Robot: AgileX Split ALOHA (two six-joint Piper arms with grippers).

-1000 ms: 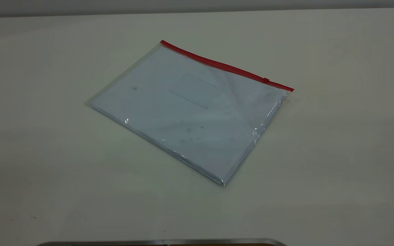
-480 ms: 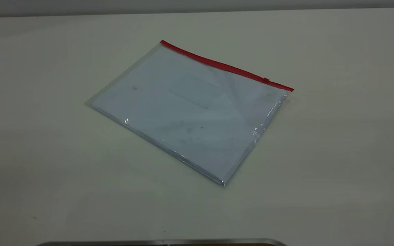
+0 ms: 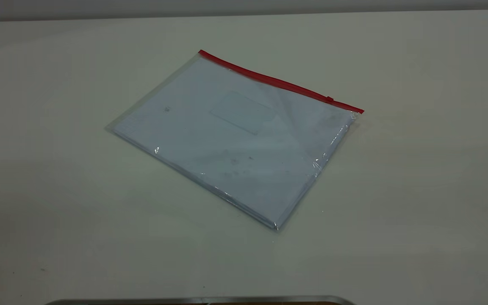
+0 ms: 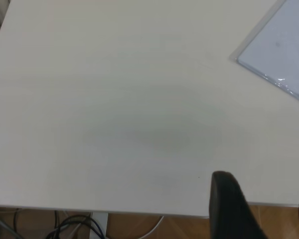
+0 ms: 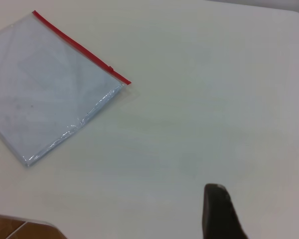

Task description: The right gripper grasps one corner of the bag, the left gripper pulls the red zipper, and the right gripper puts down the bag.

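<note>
- The bag (image 3: 235, 140) lies flat mid-surface (image 3: 417, 190), red zipper (image 3: 280, 81) along its 12 o'clock edge
- Right claw (image 5: 256, 211), jaws apart, sits nearer the slider corner, at the bag's 4 o'clock
- Left claw (image 4: 261, 206), also apart, waits at 8 o'clock

A lab-like test bench: plain white table (image 3: 417, 190) (loose cables (image 4: 74, 226) beneath) on a wooden floor (image 4: 179, 229).

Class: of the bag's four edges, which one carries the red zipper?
The far long edge: the red zipper runs along it on the bag. The other three are clear plastic.
</note>
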